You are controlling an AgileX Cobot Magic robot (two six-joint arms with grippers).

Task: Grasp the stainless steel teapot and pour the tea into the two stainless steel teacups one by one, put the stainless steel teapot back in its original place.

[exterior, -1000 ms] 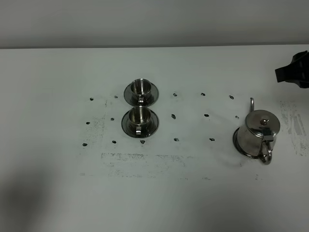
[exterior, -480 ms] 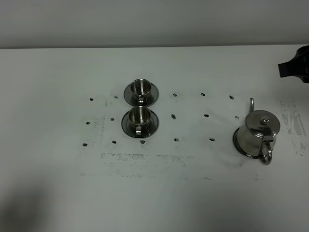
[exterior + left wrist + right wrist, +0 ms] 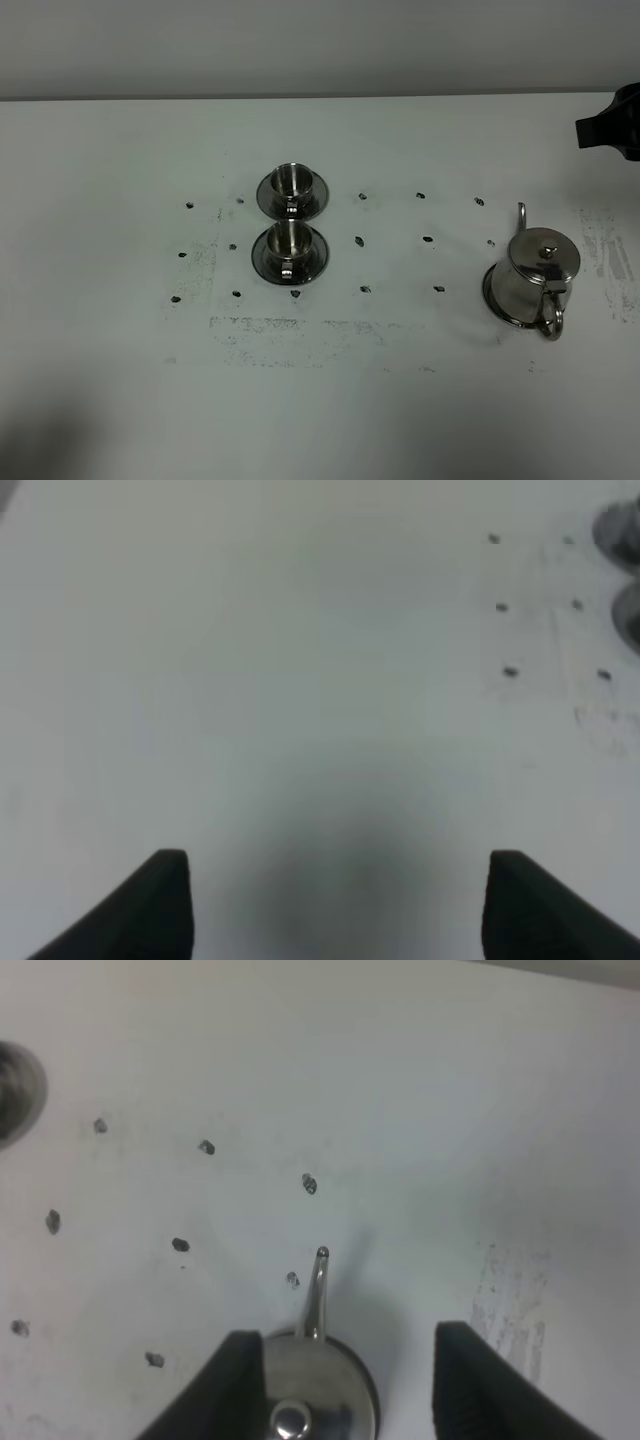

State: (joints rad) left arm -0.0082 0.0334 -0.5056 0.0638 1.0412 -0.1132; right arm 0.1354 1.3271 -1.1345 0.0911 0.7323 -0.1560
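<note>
The stainless steel teapot [image 3: 535,270] stands upright at the right of the table on a round steel plate [image 3: 491,291], spout pointing back and handle to the front. Two steel teacups on saucers sit mid-table, one at the back [image 3: 291,182] and one in front [image 3: 289,240]. No tea shows. My right gripper [image 3: 612,125] hangs open at the far right edge, behind the teapot. In the right wrist view its fingers [image 3: 238,1385] stand apart on either side of the teapot's lid and spout [image 3: 317,1295]. My left gripper [image 3: 340,910] is open over bare table.
The white table [image 3: 120,380] has small dark marks [image 3: 359,241] and scuffed patches between the cups and the teapot. The saucers' edges [image 3: 622,525] show blurred in the left wrist view. The table's back edge meets a grey wall.
My right gripper has drifted a little back and toward the right edge of the exterior view. The teapot and cups have not moved.
</note>
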